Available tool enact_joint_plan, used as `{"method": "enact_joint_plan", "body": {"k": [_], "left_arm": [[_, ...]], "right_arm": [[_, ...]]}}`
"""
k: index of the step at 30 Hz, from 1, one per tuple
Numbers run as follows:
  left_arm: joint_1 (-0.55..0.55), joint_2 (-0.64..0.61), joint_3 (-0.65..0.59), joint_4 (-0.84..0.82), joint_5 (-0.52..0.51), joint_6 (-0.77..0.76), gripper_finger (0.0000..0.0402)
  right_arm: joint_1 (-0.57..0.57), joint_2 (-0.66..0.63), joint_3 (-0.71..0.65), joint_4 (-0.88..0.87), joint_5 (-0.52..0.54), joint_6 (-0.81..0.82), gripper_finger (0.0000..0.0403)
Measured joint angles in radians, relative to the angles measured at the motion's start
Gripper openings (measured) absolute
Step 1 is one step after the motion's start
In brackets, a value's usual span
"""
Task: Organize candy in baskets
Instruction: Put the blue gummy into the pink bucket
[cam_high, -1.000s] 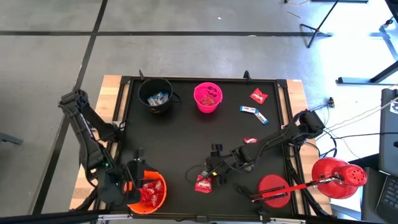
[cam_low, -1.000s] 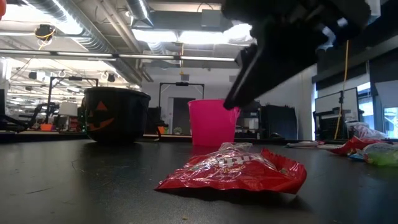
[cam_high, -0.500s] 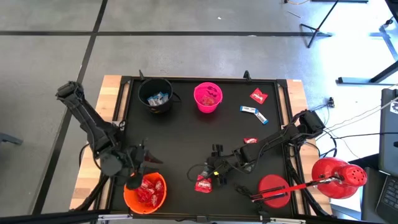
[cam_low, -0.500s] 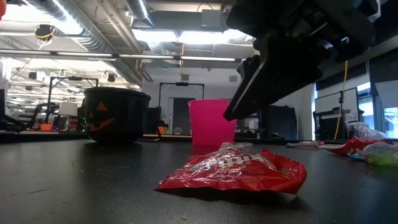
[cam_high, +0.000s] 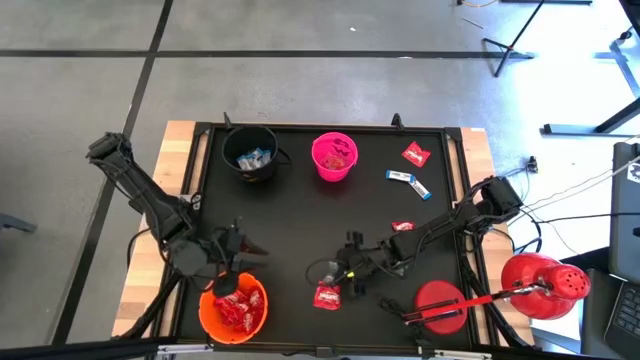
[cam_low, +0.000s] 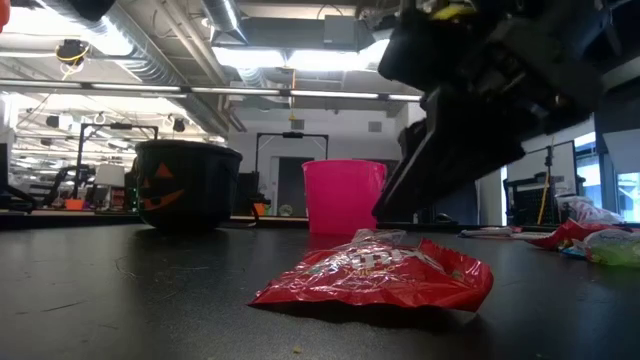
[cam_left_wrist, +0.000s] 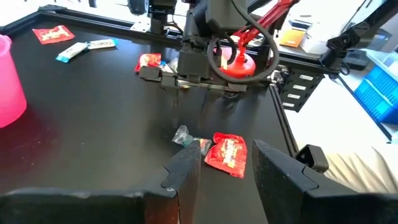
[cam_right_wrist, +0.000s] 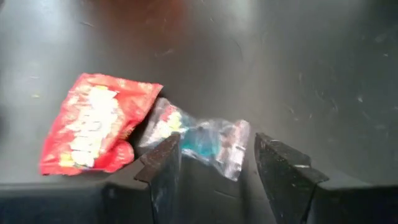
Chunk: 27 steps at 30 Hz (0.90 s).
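- Two arms are at work, and the change of the last second is on the left: the left gripper (cam_high: 237, 252), which hung over the orange basket (cam_high: 233, 308) at about 7 o'clock on the worktop (cam_high: 300, 215), has lifted off it and now points toward the centre, fingers spread and holding nothing.
- Red packets fill the orange basket, so I judge a drop there has just been finished and that arm is free for the next sweet.
- The right gripper (cam_high: 345, 270) has crept a little toward 12 o'clock, away from the red packet (cam_high: 326, 295) lying near 6 o'clock.
- Its right wrist view shows the fingers (cam_right_wrist: 163, 168) apart, straddling a clear-wrapped greenish candy (cam_right_wrist: 202, 140) that lies touching the red packet; nothing is pinched yet.
- That reads as lining up to pick the greenish candy, and the neighbouring packet could get dragged along.
- Still loose: a small red piece (cam_high: 403, 226) near 3 o'clock, blue-and-white bars (cam_high: 408, 182) and another red packet (cam_high: 416, 154) toward 2 o'clock.
- The black basket (cam_high: 251, 152) at 11 o'clock holds blue-and-white sweets; the pink basket (cam_high: 334, 156) at 12 o'clock holds a few red pieces.
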Motion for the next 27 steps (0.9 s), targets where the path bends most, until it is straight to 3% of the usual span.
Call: {"method": "enact_joint_plan", "body": {"k": [12, 27], "left_arm": [[0.045, 0.000, 0.000, -0.003, 0.025, 0.002, 0.0134], [0.045, 0.000, 0.000, -0.004, 0.022, 0.002, 0.0134]], "right_arm": [[0.000, 0.000, -0.042, 0.089, 0.033, 0.026, 0.0199], [0.001, 0.108, -0.039, 0.150, 0.024, 0.028, 0.0196]]}}
